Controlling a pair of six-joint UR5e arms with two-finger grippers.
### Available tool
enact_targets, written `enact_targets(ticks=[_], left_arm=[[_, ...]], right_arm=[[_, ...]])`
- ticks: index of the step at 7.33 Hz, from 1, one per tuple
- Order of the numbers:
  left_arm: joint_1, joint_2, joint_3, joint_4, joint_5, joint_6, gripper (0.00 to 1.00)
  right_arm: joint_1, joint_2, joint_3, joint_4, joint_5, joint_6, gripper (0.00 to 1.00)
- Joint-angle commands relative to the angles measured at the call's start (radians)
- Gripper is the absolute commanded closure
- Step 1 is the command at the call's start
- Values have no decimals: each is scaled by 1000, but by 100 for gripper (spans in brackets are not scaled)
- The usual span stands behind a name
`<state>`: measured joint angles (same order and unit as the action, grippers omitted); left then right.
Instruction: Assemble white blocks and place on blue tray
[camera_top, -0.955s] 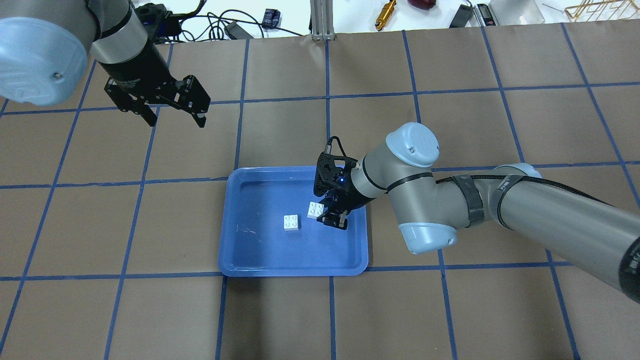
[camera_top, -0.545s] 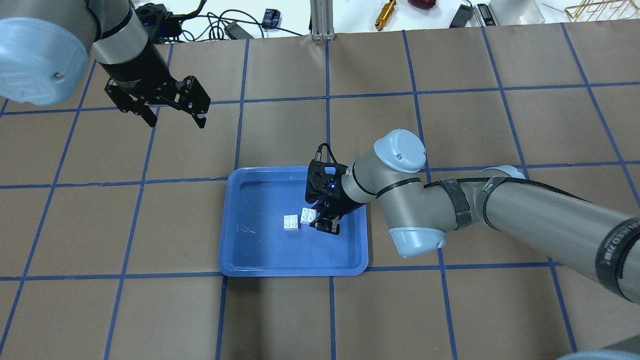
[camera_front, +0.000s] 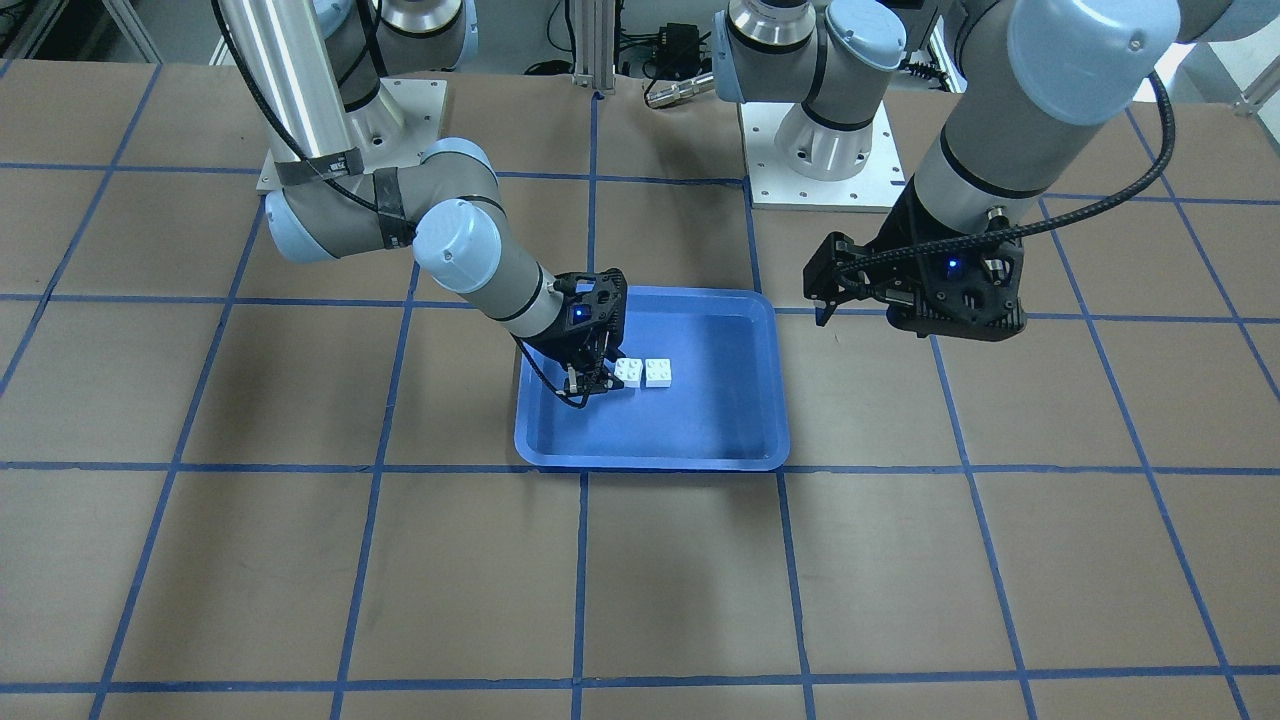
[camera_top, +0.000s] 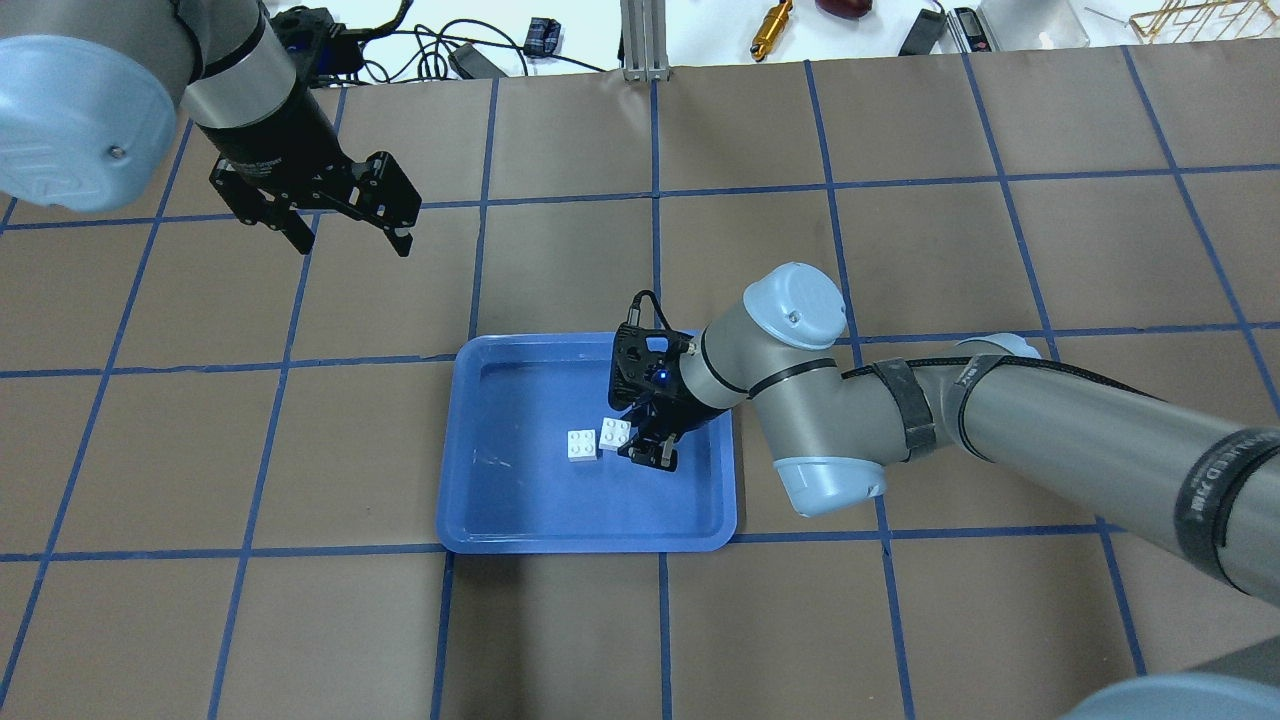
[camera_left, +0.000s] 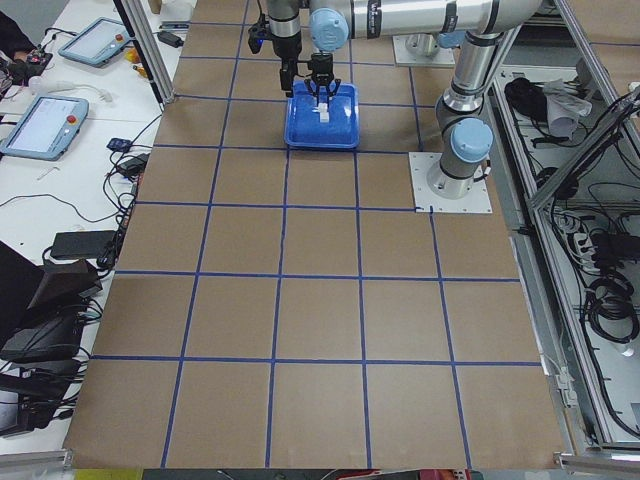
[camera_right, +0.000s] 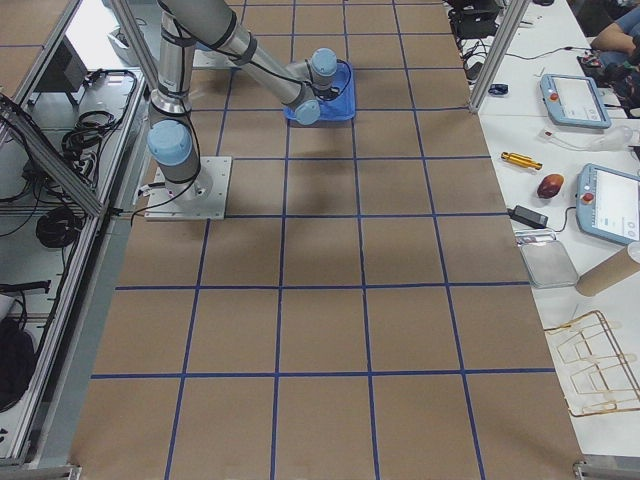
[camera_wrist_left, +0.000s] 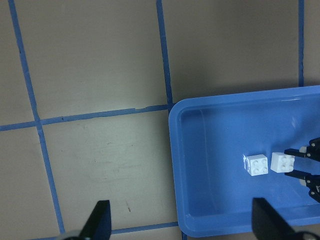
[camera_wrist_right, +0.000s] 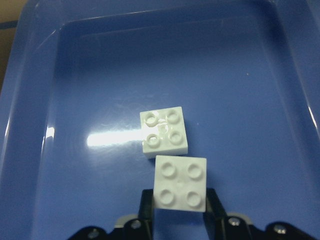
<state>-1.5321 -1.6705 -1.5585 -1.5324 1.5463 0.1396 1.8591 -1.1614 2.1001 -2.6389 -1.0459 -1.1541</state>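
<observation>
One white block (camera_wrist_right: 164, 132) lies studs-up near the middle of the blue tray (camera_top: 520, 505). The second block (camera_wrist_right: 180, 183) is pinched between the closed fingers (camera_wrist_right: 213, 209) of the right end effector (camera_top: 640, 448). It sits just beside the first, on the robot's right, and is turned slightly askew to it.

The step in hand looks like setting the held block down beside the loose one. The next move probably calls for opening the right fingers to release the held block next to the loose one. Nothing braces the loose block, so it may slide.

The left end effector (camera_top: 352, 240) hangs open and empty over the bench (camera_top: 560, 250), well apart from the tray.

I cannot tell how high the held block rides or whether the two blocks' corners touch. Its underside is hidden, and both side views show the blocks too small to help.
</observation>
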Motion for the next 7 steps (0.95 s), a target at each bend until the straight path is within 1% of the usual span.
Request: enact_targets(ticks=[1,5,7], left_arm=[[3,0,0,1,0,2,0],[3,0,0,1,0,-1,0],[3,0,0,0,0,-2,0]], right_arm=[[2,6,0,-4,1,2,79],[2,6,0,-1,4,7,65],[2,9,-2,2,7,7,61]])
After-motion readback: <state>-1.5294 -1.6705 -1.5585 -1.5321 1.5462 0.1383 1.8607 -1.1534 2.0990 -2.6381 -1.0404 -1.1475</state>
